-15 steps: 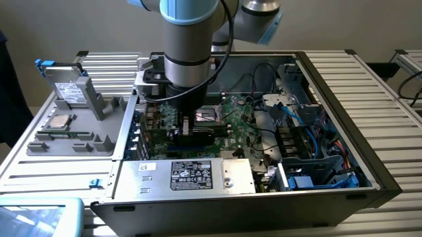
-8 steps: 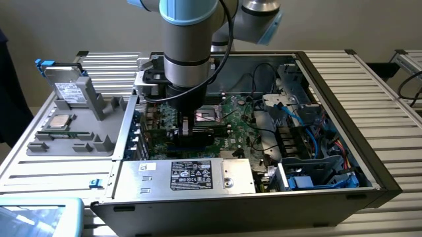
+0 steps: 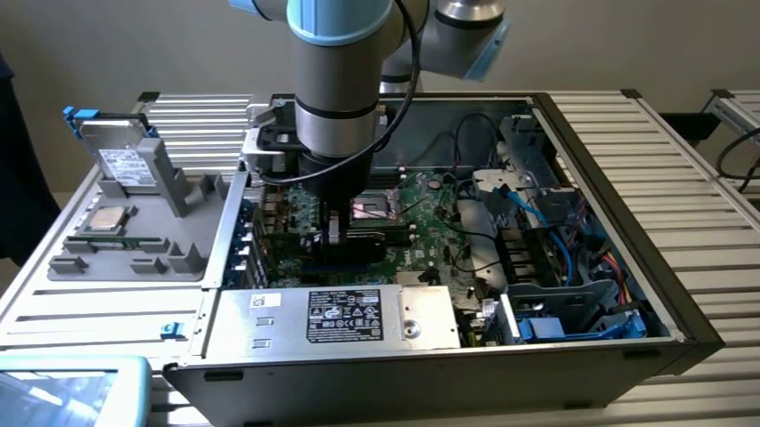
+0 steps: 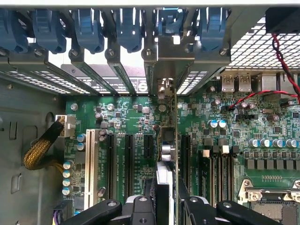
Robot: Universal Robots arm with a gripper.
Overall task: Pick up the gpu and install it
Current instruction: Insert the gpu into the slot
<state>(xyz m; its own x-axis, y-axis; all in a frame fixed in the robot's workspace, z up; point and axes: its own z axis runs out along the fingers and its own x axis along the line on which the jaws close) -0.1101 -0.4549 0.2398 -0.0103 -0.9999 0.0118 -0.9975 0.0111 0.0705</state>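
The gpu (image 4: 167,140) shows edge-on in the wrist view as a thin upright card. It stands above the motherboard (image 4: 234,136), between two black expansion slots (image 4: 129,159). Its silvery end bracket (image 4: 164,56) reaches the slotted rear wall of the case, under the blue latches (image 4: 89,28). My gripper (image 4: 165,208) is shut on the card's near end, one black finger (image 4: 140,211) on each side. In the exterior view my gripper (image 3: 336,229) is low inside the open computer case (image 3: 594,133), over the board's middle. I cannot tell whether the card sits in a slot.
A power supply (image 3: 344,316) lies at the case's near side, with drive bays and blue cables (image 3: 570,267) on the exterior view's right. A grey tray (image 3: 71,267) on the exterior view's left holds a hard drive (image 3: 125,160) and a processor (image 3: 109,218). A white slot (image 4: 90,164) and braided cable (image 4: 40,150) lie beside the slots.
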